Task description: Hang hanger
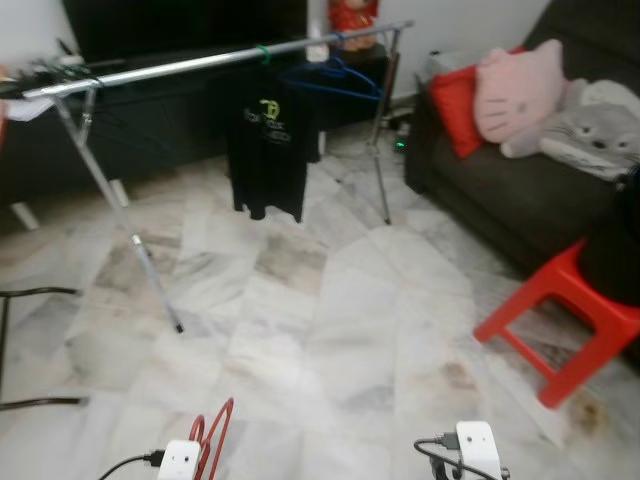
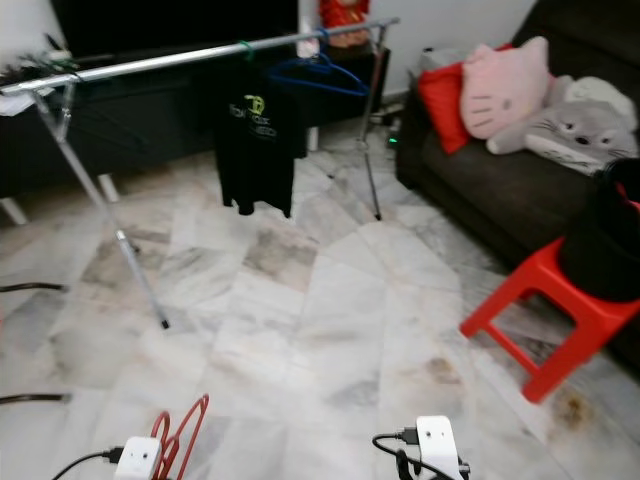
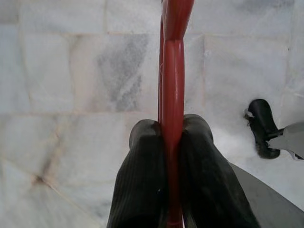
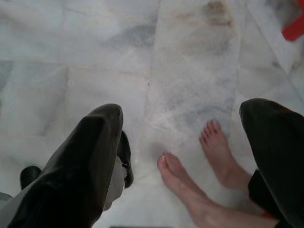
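Marble floor (image 1: 330, 330) stretches open ahead of you, from the near edge of the head views to the silver clothes rack (image 1: 200, 62) at the far side. A black T-shirt (image 1: 268, 150) and a blue hanger (image 1: 335, 75) hang from its rail, with bare rail to the left of the shirt. On the right, a dark sofa (image 1: 500, 190) piled with cushions and a red stool (image 1: 560, 320) narrow the way; at the left edge a thin black frame (image 1: 30, 345) is cut off.

Your left gripper (image 3: 172, 142) is clamped on the red hanger (image 3: 173, 71), its two black fingers (image 3: 142, 175) pressing the bar from both sides. In the head view the hanger's loops rise near the bottom edge, most of it cut off.

Your right gripper (image 4: 180, 142) hangs with fingers spread wide and nothing between them. Below it, a person's bare feet (image 4: 190, 175) stand on the marble, just beside your own dark foot (image 4: 124, 159); the person's legs are out of frame.
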Tool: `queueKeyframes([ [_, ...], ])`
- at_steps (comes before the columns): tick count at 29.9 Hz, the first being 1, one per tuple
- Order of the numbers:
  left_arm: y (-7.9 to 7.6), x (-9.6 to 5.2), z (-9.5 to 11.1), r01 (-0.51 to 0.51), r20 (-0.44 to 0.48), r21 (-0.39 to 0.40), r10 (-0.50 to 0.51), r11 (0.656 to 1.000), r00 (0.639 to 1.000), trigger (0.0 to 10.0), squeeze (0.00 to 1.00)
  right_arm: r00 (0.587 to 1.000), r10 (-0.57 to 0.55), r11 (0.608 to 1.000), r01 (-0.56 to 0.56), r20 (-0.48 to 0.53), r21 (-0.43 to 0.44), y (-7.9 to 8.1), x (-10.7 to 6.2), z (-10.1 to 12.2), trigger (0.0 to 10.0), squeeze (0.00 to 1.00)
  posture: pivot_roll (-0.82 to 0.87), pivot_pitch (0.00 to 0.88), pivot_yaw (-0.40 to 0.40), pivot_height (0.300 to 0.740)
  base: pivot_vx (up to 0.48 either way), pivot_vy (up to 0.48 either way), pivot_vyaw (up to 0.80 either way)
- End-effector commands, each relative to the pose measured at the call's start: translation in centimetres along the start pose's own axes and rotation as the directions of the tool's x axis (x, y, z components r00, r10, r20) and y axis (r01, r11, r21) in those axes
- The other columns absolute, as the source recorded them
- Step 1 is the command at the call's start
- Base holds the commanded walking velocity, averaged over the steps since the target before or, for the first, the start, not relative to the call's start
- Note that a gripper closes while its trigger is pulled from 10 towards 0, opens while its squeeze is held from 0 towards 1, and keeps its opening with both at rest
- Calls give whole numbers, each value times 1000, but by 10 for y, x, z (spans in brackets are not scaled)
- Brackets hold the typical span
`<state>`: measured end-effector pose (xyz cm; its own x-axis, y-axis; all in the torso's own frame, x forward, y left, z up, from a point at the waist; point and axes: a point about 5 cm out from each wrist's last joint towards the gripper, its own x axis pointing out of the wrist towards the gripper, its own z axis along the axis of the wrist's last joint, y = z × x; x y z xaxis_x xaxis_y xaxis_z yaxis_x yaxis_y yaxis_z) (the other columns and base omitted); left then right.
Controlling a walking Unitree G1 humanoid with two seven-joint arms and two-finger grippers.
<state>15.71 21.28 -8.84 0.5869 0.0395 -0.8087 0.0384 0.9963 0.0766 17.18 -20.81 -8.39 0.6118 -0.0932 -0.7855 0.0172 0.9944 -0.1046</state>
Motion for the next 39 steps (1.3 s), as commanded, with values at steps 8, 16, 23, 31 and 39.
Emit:
queueKeyframes([
  [8, -1, 0, 1, 2, -2, 3, -2, 1000, 1000, 10000, 0, 1000, -2, 1000, 2, 3, 12, -1, 0, 1, 10000, 0, 7, 0, -15, 740, 0, 215, -769],
  [16, 0, 1, 3, 4, 6, 24, -4, 1000, 1000, 10000, 0, 999, 18, 1000, -18, 29, 8, 0, 0, 3, 10000, 0, 7, 0, -15, 740, 0, 0, -435],
  [23, 3, 5, 31, 3, 106, 85, -12, 996, 994, 10000, 0, 995, 64, 997, -59, 80, -59, 1, 0, 9, 10000, 0, 7, 0, -16, 740, 0, 0, 0],
  [31, 14, 4, 80, -7, 300, 182, -49, 983, 953, 10000, 0, 969, 184, 960, -140, 165, -244, 6, -1, 23, 10000, 0, 8, 0, -15, 740, 0, 0, 0],
  [39, 12, -1, 100, 22, 335, 424, -179, 906, 925, 10000, 0, 917, 292, 896, -162, 272, -414, 6, 0, 65, 10000, 0, -4, 0, -12, 740, 0, 0, 0],
])
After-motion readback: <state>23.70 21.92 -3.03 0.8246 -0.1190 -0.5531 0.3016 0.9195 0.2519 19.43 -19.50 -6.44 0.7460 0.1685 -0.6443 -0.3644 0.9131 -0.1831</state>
